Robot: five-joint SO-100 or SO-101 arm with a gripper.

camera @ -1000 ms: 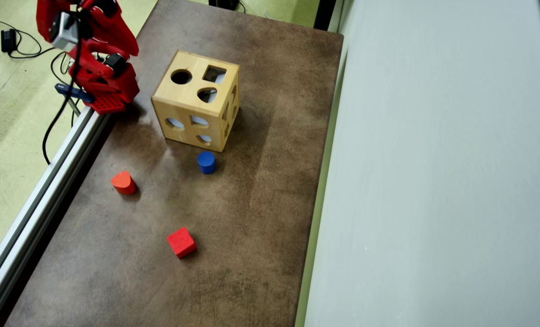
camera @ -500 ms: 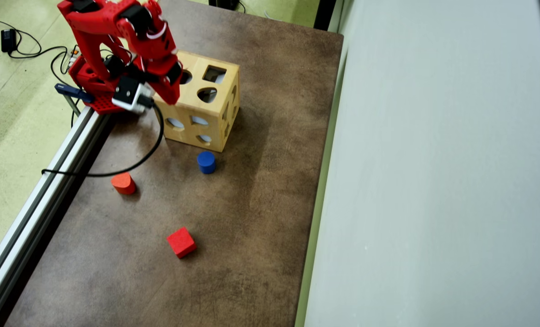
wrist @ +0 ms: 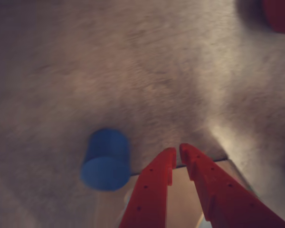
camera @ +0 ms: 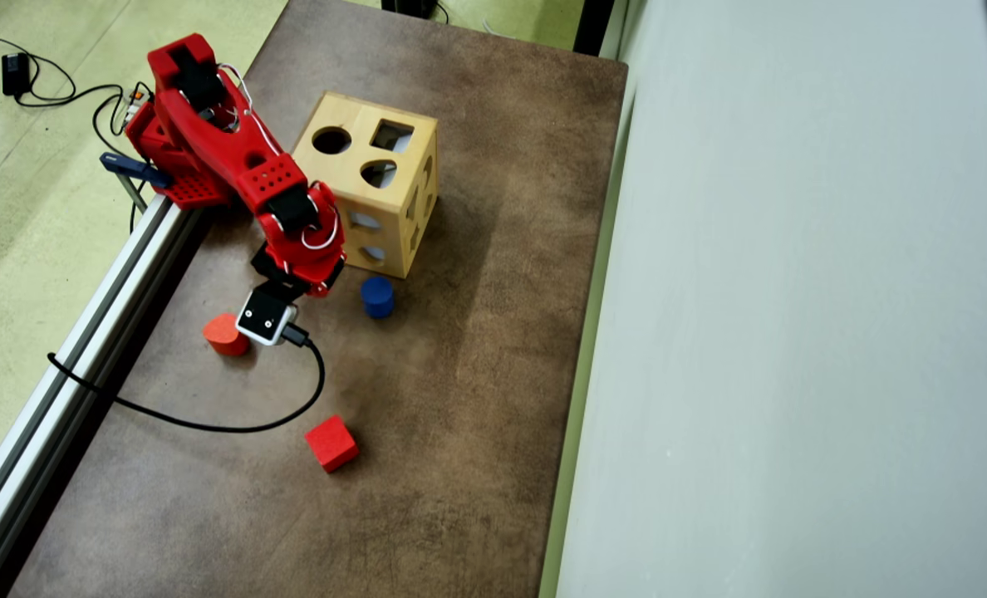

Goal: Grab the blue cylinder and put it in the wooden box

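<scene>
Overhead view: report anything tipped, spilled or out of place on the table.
Nothing stands out. The blue cylinder stands upright beside the wooden box; the red cube and red rounded block sit apart, intact. Only the camera cable trails across the table.

Red printed arm (camera: 236, 162), perforated plates, white wires, black-and-silver wrist camera (camera: 265, 317) with black cable (camera: 211, 425).

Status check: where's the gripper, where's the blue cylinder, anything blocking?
Gripper shut, empty, above the table. Blue cylinder upright, untouched, by the wooden box. Nothing between them; red blocks off to the side.
</scene>
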